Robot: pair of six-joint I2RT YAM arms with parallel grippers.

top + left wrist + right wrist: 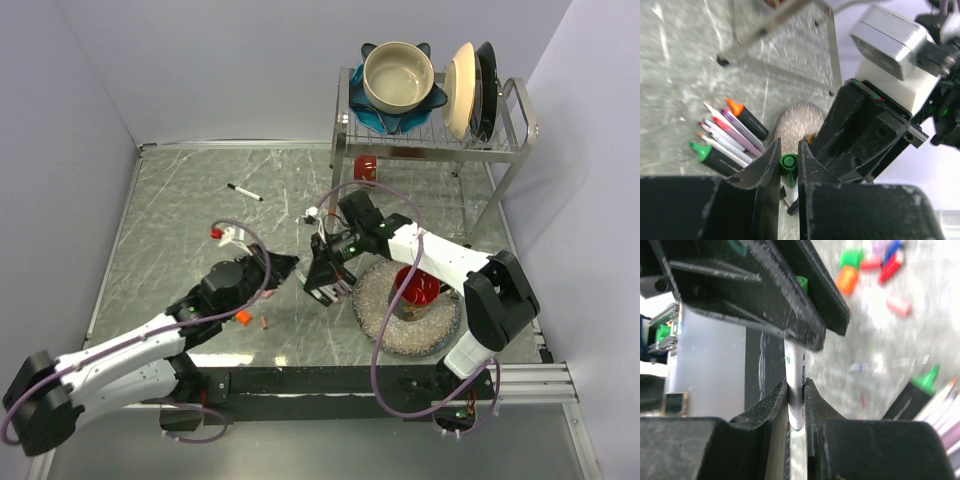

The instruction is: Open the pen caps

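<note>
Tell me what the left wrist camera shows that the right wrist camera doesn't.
Only the left wrist view: the left hand gripping the green cap end-on, and the speckled plate behind. Only the right wrist view: the right hand clamped on the white barrel, and loose caps scattered beyond. Both: the one marker held between the two hands, and the row of pens lying nearby.

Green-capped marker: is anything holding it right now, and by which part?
Both hold it. The right gripper clamps the white barrel, and the left gripper pinches the green cap.
</note>
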